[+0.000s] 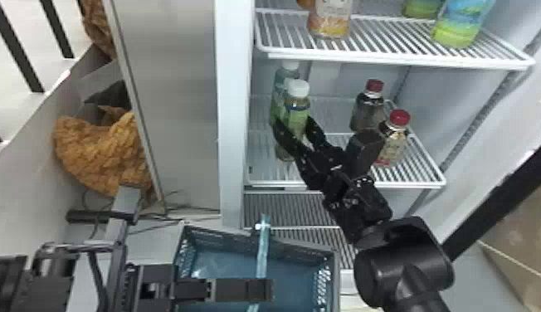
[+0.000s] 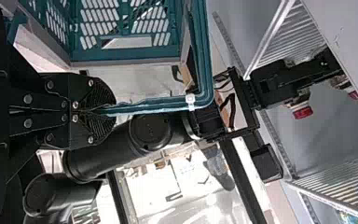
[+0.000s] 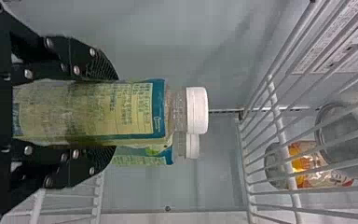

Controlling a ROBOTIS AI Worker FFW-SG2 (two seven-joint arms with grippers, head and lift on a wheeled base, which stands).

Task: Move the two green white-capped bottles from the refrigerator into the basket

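My right gripper (image 1: 295,129) reaches into the refrigerator, its fingers on both sides of the front green white-capped bottle (image 1: 298,108), which stands upright on the middle shelf. In the right wrist view, that gripper (image 3: 109,113) is shut on the bottle (image 3: 135,109) below its white cap. The second green bottle (image 1: 279,89) stands just behind, partly covered by the first; its cap shows in the right wrist view (image 3: 193,146). At the basket (image 1: 307,247), my left gripper (image 1: 263,289) lies across the teal handle; the left wrist view has this gripper (image 2: 109,111) shut on the handle (image 2: 154,105).
Two red-capped bottles (image 1: 367,108) (image 1: 394,139) stand right of my right gripper on the same shelf. The wire shelf above (image 1: 386,58) holds more bottles. The refrigerator's left side wall edge (image 1: 232,124) rises beside the green bottles.
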